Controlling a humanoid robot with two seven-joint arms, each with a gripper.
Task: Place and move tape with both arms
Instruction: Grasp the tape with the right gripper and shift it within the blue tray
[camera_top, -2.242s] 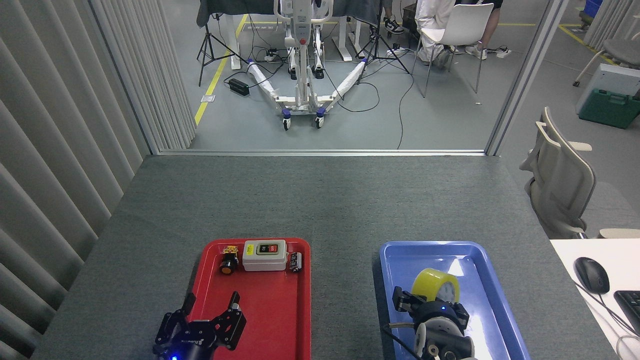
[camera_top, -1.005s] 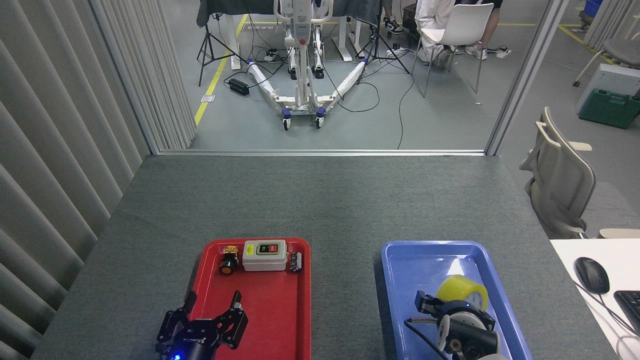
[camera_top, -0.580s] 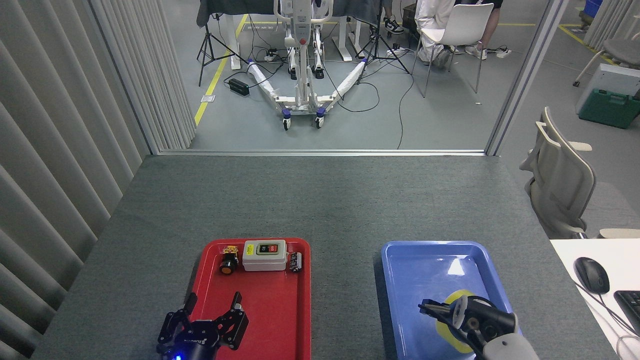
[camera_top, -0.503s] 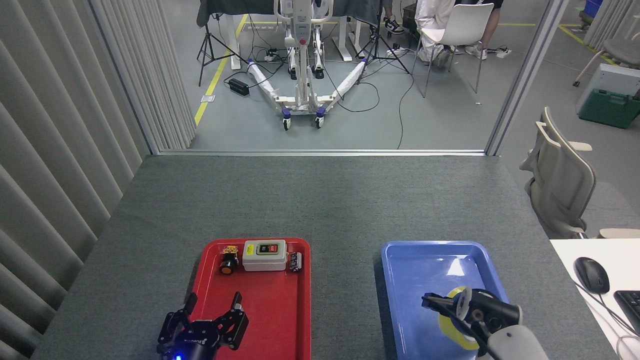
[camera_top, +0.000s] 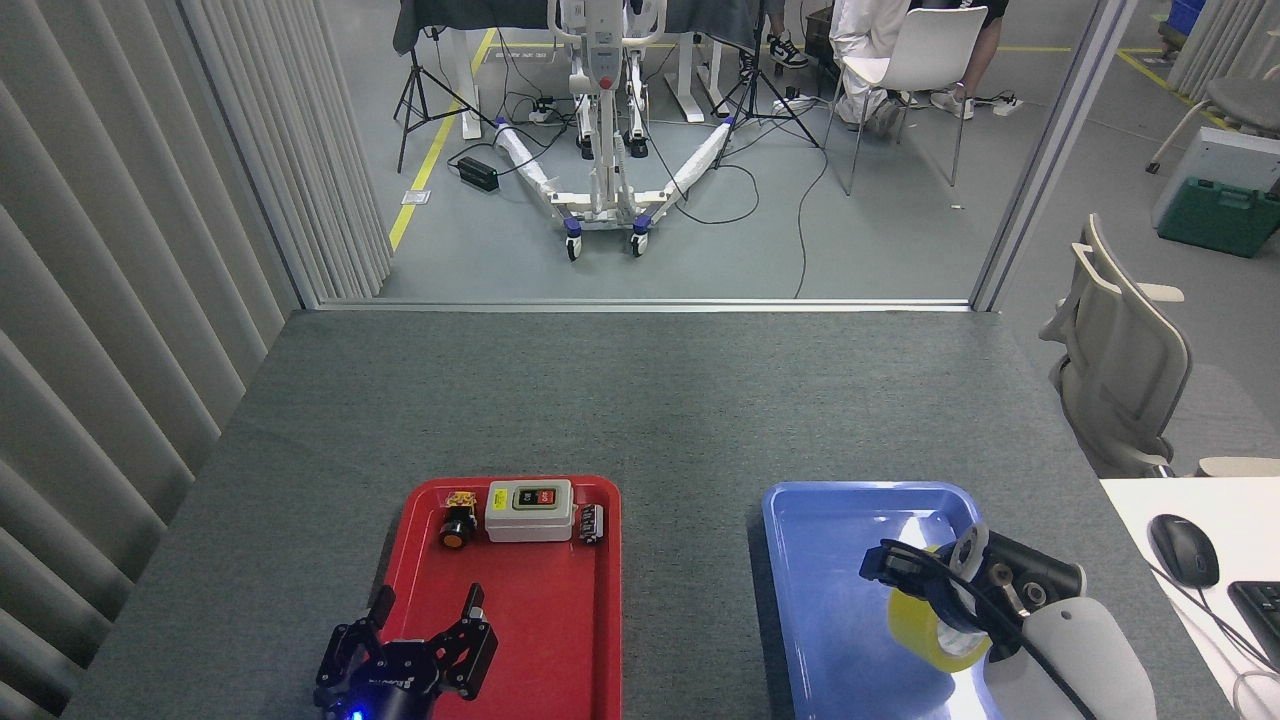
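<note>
Your tape (camera_top: 925, 630) sits over the blue tray (camera_top: 820, 600), near its right side, partly hidden beneath the right gripper (camera_top: 895, 565). That gripper is dark and seen end-on; its fingers grip the roll. Your left gripper (camera_top: 425, 625) hovers over the red tray (camera_top: 540, 620), fingers spread wide, holding nothing. A switch box (camera_top: 529, 509) rests at that tray's far end.

Even, bright overhead light fills the scene, and the view is sharp throughout. A white glare patch sits on the blue tray (camera_top: 800, 560) near its far end, with another at its near edge. Shadows on the counter (camera_top: 640, 400) are faint and soft.
</note>
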